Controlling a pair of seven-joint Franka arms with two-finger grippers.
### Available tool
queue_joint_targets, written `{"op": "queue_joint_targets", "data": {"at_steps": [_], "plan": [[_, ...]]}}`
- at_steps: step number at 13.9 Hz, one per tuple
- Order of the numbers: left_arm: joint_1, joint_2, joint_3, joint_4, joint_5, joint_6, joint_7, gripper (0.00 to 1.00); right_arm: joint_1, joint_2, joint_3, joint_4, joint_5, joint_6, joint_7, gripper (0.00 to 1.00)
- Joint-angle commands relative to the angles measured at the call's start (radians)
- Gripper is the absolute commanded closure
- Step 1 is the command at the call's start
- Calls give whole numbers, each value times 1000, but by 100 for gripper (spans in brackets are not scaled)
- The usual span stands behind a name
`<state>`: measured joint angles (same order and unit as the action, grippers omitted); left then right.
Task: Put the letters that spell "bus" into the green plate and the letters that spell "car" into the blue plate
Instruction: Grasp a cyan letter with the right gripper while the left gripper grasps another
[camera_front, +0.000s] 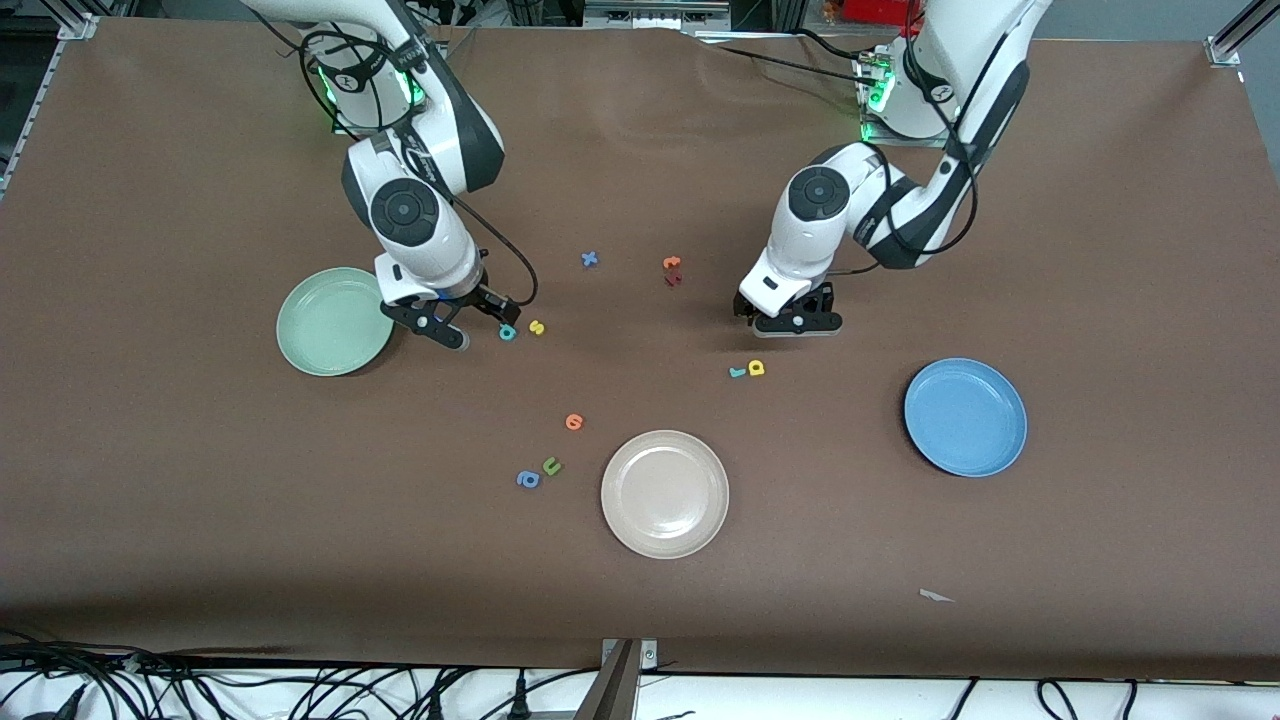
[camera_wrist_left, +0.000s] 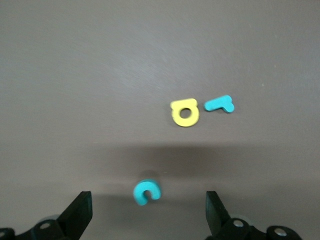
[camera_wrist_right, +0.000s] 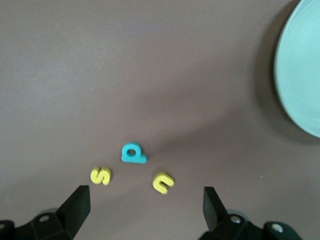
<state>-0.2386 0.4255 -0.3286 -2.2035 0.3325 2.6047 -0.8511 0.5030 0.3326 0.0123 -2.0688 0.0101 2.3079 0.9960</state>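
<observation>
Toward the right arm's end of the table, the teal "b" (camera_front: 507, 332) (camera_wrist_right: 134, 153) and yellow "s" (camera_front: 537, 327) (camera_wrist_right: 101, 175) lie beside the green plate (camera_front: 335, 320) (camera_wrist_right: 305, 75). The yellow "u" (camera_wrist_right: 163, 182) shows only in the right wrist view. My right gripper (camera_front: 475, 322) (camera_wrist_right: 144, 207) hangs open just over these letters, holding nothing. The teal "r" (camera_front: 738, 372) (camera_wrist_left: 220, 104) and yellow "a" (camera_front: 757, 367) (camera_wrist_left: 185, 113) lie side by side. The teal "c" (camera_wrist_left: 147, 192) lies between the fingers of my open left gripper (camera_front: 790, 322) (camera_wrist_left: 148, 216), hidden in the front view. The blue plate (camera_front: 965, 416) holds nothing.
A cream plate (camera_front: 665, 493) sits nearest the front camera. Stray letters: blue "x" (camera_front: 590, 259), orange letter (camera_front: 672, 263) with a red one (camera_front: 672, 280), another orange letter (camera_front: 574, 421), green "u" (camera_front: 551, 466), blue "a" (camera_front: 527, 479). A white scrap (camera_front: 935, 596) lies near the front edge.
</observation>
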Motion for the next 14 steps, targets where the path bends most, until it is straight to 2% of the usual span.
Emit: {"op": "queue_joint_targets", "data": {"at_steps": [1, 6, 9, 12, 14], "plan": [[1, 62, 5, 33, 91, 20, -11, 2, 29, 66, -9, 1, -2, 94, 81, 0], [15, 79, 3, 25, 94, 20, 15, 19, 31, 129, -9, 1, -2, 163, 121, 0], [15, 85, 3, 15, 92, 20, 21, 35, 46, 166, -9, 1, -2, 206, 168, 1], [13, 85, 3, 11, 92, 18, 23, 56, 45, 174, -9, 1, -1, 220, 193, 27], [15, 87, 3, 10, 92, 20, 23, 68, 46, 186, -9, 1, -1, 232, 220, 35]]}}
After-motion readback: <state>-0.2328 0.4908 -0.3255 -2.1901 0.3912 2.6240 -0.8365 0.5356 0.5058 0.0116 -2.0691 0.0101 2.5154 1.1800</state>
